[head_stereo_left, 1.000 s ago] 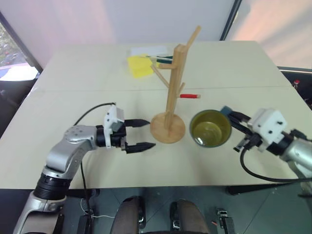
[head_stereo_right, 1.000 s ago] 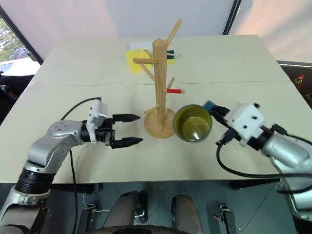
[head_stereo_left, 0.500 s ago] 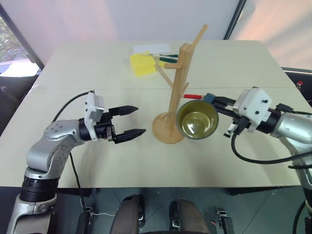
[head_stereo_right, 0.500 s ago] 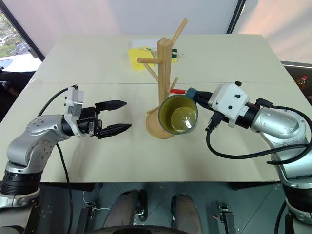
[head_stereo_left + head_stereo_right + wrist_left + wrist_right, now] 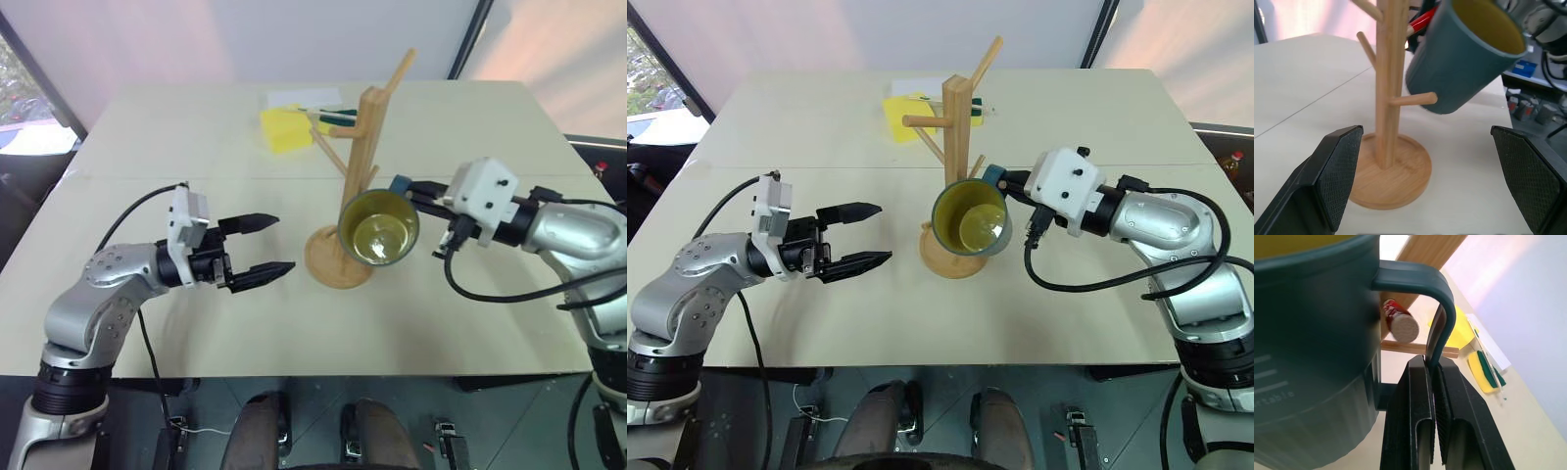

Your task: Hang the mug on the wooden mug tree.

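The slate-blue mug [image 5: 379, 227] with its yellow inside hangs tilted in the air, mouth toward me, right in front of the wooden mug tree [image 5: 358, 162] and above its round base. My right gripper [image 5: 1434, 364] is shut on the mug's loop handle [image 5: 1436, 298], reaching in from the right [image 5: 1004, 179]. In the left wrist view a low peg [image 5: 1413, 100] of the mug tree [image 5: 1388, 73] lies against the side of the mug [image 5: 1464, 54]. To the left of the base, my left gripper [image 5: 279, 243] is open, pointing at the tree and holding nothing.
Behind the tree lie a yellow pad [image 5: 284, 129], a white sheet [image 5: 304, 98] and a yellow-and-green sponge [image 5: 338, 117]. A red-wrapped peg of the tree sticks out just beyond the mug. Bare table top spreads to the left and front, ending at the near edge [image 5: 323, 375].
My right gripper has carried the mug up and to the left, from beside the base to in front of the post. The left gripper has drawn back a little from the base.
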You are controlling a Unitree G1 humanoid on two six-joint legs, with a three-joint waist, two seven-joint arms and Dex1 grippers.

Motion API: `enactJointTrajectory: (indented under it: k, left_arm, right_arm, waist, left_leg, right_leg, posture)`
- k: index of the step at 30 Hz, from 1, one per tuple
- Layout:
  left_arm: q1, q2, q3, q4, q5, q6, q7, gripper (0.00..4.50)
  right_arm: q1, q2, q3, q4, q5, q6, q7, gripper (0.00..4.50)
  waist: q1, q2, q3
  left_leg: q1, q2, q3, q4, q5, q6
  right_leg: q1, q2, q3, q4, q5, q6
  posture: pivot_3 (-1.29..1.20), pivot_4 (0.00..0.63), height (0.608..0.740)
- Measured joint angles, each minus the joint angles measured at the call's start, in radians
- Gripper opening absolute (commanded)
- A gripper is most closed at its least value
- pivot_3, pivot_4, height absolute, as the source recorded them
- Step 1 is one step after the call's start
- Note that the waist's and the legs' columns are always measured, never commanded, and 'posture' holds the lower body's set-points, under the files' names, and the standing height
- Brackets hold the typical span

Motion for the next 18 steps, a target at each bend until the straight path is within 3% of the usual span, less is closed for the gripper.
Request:
enactJointTrajectory:
  k: [3,8,12,18]
  left_arm:
    - [0.0,0.003,0.0,-0.012,-0.016,0.004,0.01,4.5]
    - [0.0,0.006,0.0,-0.02,-0.018,0.005,0.021,4.5]
    - [0.0,0.007,0.0,-0.02,-0.018,0.005,0.024,4.5]
    - [-0.005,-0.002,0.001,0.003,-0.013,0.001,0.062,4.5]
  right_arm:
    - [-0.011,0.009,0.007,0.012,-0.008,0.006,0.002,0.96]
    - [-0.027,0.012,0.007,0.013,-0.023,0.007,0.002,3.44]
    - [-0.025,0.004,-0.002,0.013,-0.028,0.003,0.011,3.44]
    - [0.049,-0.004,-0.191,0.053,0.032,0.018,0.009,3.44]
  waist:
    - [0.0,0.0,0.0]
    - [0.0,0.0,0.0]
    - [0.0,0.0,0.0]
    - [0.004,0.0,0.0]
  left_leg:
    - [0.0,0.0,0.0,0.0,0.0,0.0]
    - [0.0,0.0,0.0,0.001,0.0,0.0]
    - [0.0,0.0,0.0,0.001,0.0,0.0]
    - [0.0,0.0,0.0,0.002,0.0,0.0]
  right_leg:
    - [0.0,0.0,0.0,0.0,0.0,0.0]
    - [0.0,0.0,0.0,0.001,0.0,0.0]
    - [0.0,0.0,0.0,0.001,0.0,0.0]
    - [0.001,0.0,0.0,0.001,0.001,0.001]
  posture:
    - [0.0,0.15,0.73]
    - [0.0,0.15,0.73]
    - [0.0,0.15,0.73]
    - [0.0,0.15,0.73]
